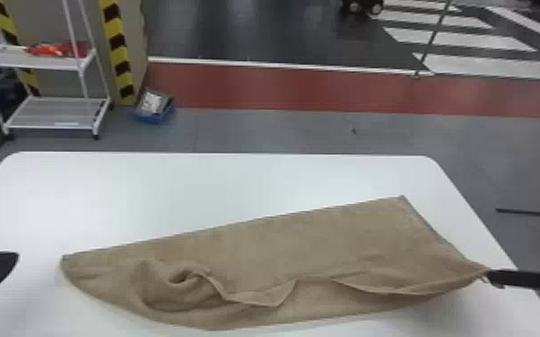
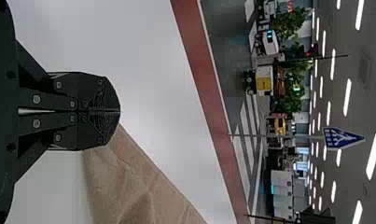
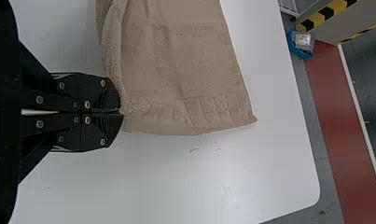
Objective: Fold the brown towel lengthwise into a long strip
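Observation:
The brown towel (image 1: 282, 242) lies across the white table, flat along its far side, with a rumpled, curled-over fold along its near left part. At its right corner is my right gripper (image 1: 491, 274); in the right wrist view my right gripper (image 3: 120, 112) is shut on the edge of the towel (image 3: 181, 70). My left gripper (image 1: 13, 264) is over the table, left of the towel's left corner and apart from it. In the left wrist view my left gripper (image 2: 119, 111) has its fingers together, with the towel (image 2: 134, 182) beyond them.
The white table (image 1: 103, 192) extends beyond the towel on its far side. On the floor behind stand a white shelf rack (image 1: 54, 112) and a blue bin (image 1: 154, 117). Black stand legs (image 1: 529, 213) are to the right of the table.

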